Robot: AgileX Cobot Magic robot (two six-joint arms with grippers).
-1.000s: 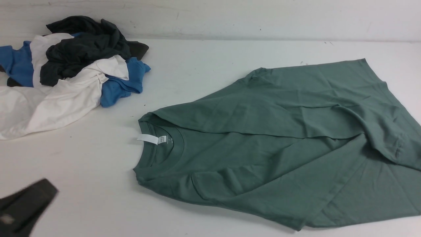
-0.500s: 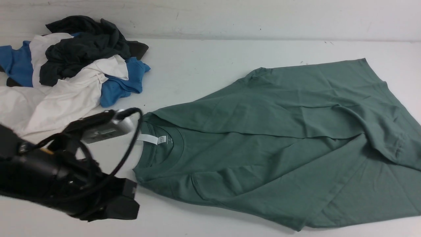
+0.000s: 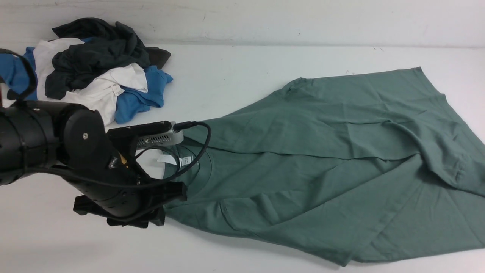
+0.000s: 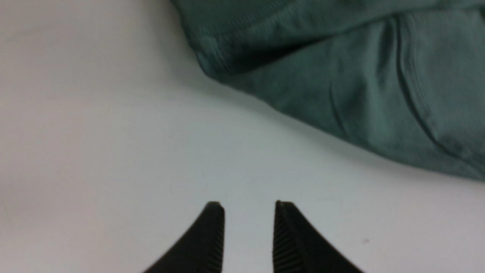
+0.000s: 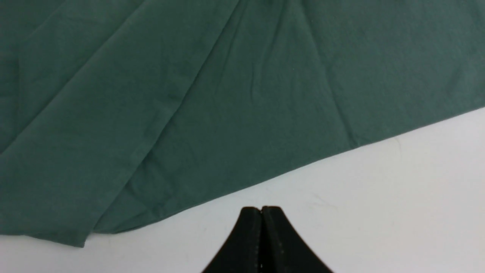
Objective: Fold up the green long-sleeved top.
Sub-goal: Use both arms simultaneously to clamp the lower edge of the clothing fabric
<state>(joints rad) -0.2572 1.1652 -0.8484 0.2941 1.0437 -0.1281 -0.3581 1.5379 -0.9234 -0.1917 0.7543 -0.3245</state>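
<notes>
Tabletop (image 3: 235,76) white and lightly scuffed, pale wall (image 3: 265,19) behind. Green long-sleeved top (image 3: 322,159) spread across the right half, collar pointing left, white neck label (image 3: 185,161) showing. Heap of dark, white and blue clothes (image 3: 94,68) back left. Left arm (image 3: 75,151) low beside the collar. Seen only from the wrists: left gripper (image 4: 248,206) parted over bare table near the top's edge; right gripper (image 5: 261,210) pressed together, empty, just off the cloth's edge.

Bright even diffuse light; soft shadow along green long-sleeved top (image 4: 341,94) edge; left wrist view blurred.
</notes>
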